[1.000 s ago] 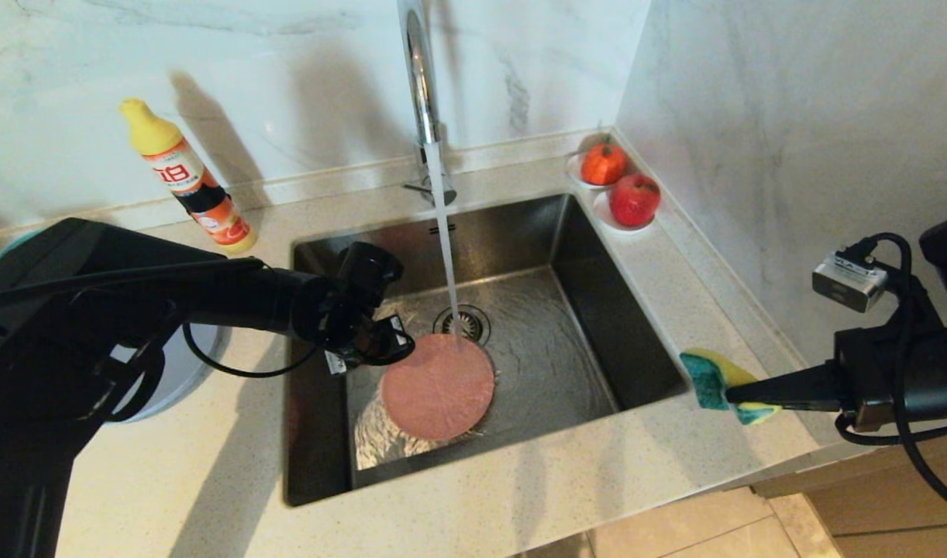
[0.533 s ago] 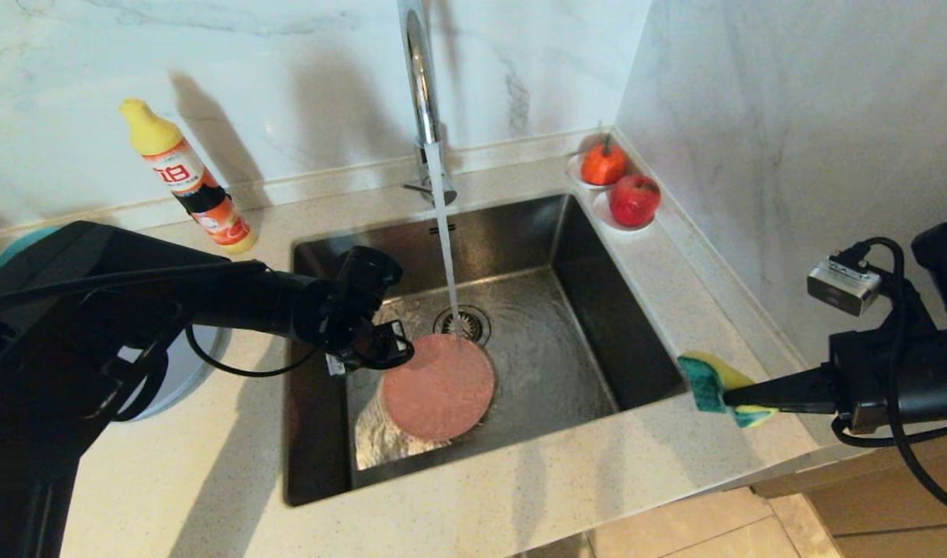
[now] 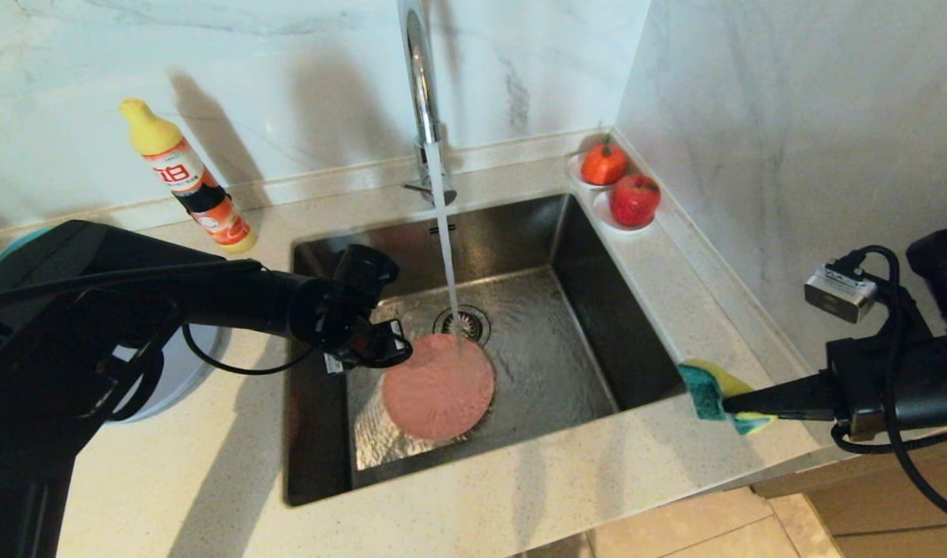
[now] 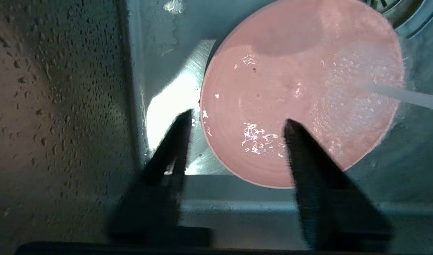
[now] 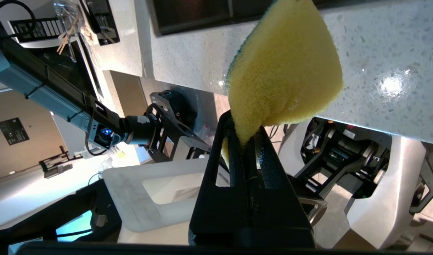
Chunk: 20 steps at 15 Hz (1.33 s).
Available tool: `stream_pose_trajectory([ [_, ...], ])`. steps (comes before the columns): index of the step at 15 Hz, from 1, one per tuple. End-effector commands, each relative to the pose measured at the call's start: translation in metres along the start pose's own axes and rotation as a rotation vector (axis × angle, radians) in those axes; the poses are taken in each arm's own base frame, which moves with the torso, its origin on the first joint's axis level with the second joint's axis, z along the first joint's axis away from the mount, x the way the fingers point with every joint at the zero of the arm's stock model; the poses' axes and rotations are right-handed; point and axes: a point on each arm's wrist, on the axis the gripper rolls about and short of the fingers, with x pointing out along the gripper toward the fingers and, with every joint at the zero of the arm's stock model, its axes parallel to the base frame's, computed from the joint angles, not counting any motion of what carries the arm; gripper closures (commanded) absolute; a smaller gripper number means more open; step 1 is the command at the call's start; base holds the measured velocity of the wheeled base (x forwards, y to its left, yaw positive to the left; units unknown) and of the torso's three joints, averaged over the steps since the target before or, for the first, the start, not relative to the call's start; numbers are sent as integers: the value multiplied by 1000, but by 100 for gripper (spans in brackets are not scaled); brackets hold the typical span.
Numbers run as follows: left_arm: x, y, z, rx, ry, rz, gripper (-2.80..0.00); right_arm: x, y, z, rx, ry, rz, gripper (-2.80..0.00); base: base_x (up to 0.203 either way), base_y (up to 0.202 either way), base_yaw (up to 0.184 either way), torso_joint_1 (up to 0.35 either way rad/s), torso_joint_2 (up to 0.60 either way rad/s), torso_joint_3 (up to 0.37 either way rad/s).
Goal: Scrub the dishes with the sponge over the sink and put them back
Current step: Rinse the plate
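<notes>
Head view: the round pink plate (image 3: pixel 438 385) lies centre-frame in the stainless steel sink (image 3: pixel 613 310) under running water. Left wrist view: the left gripper (image 4: pixel 237 124) hangs spread apart above the plate's edge. Right wrist view: the right gripper (image 5: pixel 246 136) pinches the yellow-green sponge (image 5: pixel 285 67).

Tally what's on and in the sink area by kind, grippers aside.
Plates: 4, pink plate in the sink, pale plate on the counter, two small white plates under the fruit
Sponge: 1
Soap bottle: 1
Red fruit: 2
Tap: 1
Teal bowl: 1
Total: 10
</notes>
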Motion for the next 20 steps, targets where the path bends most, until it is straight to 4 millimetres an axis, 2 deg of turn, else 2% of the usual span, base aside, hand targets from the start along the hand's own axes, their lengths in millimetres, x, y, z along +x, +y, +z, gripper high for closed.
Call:
stream_pose_trajectory([
  [1,3,-1,0,-8,-1,1,-280,0,0,-1,2,4,4,0,0,0,0,0,0,0],
  [11,7,-4,3,-11,-12,-6,-280,4,-5,-1,18,17,1,0,0,0,0,0,0,0],
  [20,47,1,6,-28,-4,22,-280,7,-9,-1,32,27,-4,0,0,0,0,0,0,0],
])
